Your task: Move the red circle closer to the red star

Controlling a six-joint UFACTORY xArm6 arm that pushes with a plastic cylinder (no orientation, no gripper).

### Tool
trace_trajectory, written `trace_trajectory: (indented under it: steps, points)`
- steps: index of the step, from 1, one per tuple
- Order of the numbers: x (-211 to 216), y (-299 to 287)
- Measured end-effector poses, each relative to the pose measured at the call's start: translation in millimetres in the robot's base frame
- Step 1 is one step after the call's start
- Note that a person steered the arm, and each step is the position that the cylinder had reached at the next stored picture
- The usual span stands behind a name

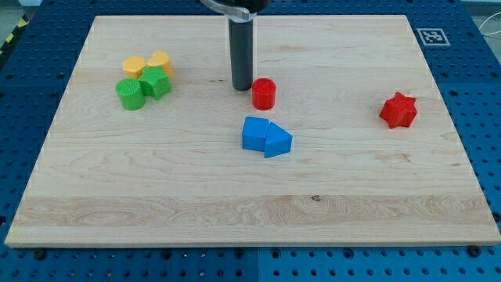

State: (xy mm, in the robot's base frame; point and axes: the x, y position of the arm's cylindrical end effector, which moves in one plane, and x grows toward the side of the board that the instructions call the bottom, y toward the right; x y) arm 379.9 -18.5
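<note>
My tip [241,88] stands on the wooden board [94,188] near the middle of its top half, just beside the red circle [264,94] and on that block's left side as the view has it. The red star [398,110] lies well apart toward the board's right edge, a shade lower in the view than the circle. So tip, circle and star fall almost in one line running left to right, and a push toward the right edge, angled a little toward the bottom edge, looks like the move that counts. I carry no fingers, only a bare rod, so nothing is grasped; whether the tip already touches the circle I cannot tell. Two blue blocks [265,137], touching each other, sit below the circle, probably clear of that path.
</note>
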Motion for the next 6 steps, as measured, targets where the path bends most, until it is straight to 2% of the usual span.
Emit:
trace_trajectory:
  steps: [6]
  points:
    - [47, 85]
